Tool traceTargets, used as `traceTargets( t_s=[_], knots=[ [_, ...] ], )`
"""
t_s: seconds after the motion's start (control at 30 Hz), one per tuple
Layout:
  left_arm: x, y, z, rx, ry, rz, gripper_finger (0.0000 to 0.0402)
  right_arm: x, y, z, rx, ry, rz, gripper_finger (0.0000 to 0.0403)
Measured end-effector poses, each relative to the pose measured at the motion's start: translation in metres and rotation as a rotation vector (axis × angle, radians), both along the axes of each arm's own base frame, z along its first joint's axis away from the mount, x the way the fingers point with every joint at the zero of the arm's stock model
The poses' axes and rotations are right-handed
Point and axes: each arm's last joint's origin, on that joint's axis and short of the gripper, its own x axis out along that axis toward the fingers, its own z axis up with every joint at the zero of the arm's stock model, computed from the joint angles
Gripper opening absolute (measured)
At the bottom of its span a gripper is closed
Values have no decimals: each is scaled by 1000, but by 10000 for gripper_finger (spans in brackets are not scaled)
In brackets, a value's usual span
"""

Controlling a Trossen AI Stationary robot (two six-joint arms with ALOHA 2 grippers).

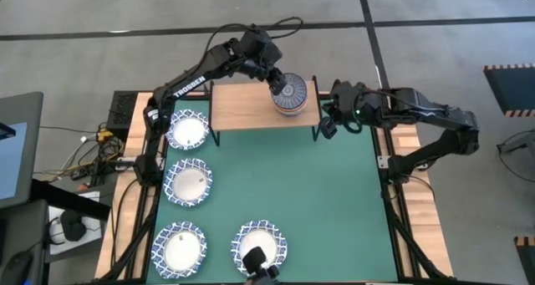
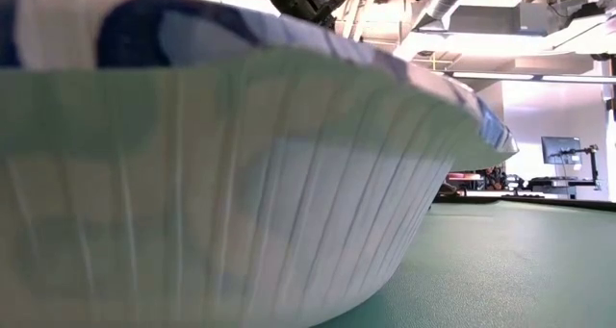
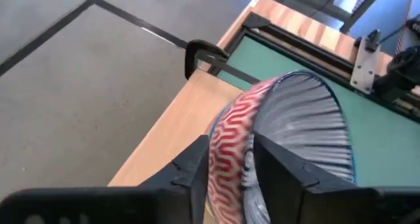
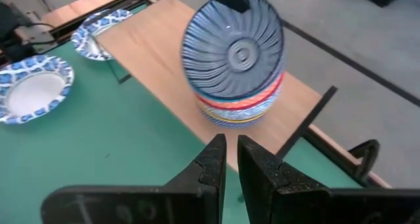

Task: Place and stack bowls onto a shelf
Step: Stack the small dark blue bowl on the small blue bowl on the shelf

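The step in hand looks like the release of the ray-patterned bowl [image 4: 233, 53] onto the stack [image 4: 241, 102] of small bowls at one end of the shelf [image 1: 242, 106]. To do it well, the left hand [image 3: 231, 168] should let the bowl drop level into the red one [image 3: 231, 142] beneath it before it spreads wider, then lift straight up and clear — any sideways drag at the rim could tip the stack, which stands close to the shelf's end. In the left wrist view the fingers [image 3: 190, 168] straddle the stack's rim, one on each side, part open, and whether they grip or merely touch it I cannot tell. The top bowl sits tilted on the stack, just under this hand. The right hand [image 4: 231, 159] is moving near the shelf's end, just beside the stack, its fingers nearly closed and empty. Four lattice bowls [image 1: 187, 184] lie on the counter [image 1: 334, 210], well apart from the left hand.
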Motion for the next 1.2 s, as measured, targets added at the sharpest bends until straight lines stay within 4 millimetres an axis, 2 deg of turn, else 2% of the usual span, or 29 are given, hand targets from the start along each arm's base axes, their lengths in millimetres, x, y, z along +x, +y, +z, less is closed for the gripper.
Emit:
traceTargets(
  t_s=[0.2, 0.33, 0.53, 0.7, 0.9, 1.2],
  knots=[
    [-3, 2, 8, 18, -30, 10, 135, 16, -31, -7, -43, 36, -50, 66],
    [-6, 3, 19, 79, -65, 3, 137, 33, -59, -11, -16, -14, 25, 66],
    [-13, 4, 11, 67, 42, 2, 138, 45, -96, -22, 73, -55, 93, 66],
    [-12, 3, -9, 56, 157, -8, 138, 49, -116, -33, 102, -39, 114, 66],
    [-10, 6, -19, 62, 181, -20, 138, 54, -135, -48, 116, 14, 99, 66],
    [-6, 9, -11, 136, 117, -31, 138, 46, -142, -48, 120, 24, 80, 66]
  ],
)
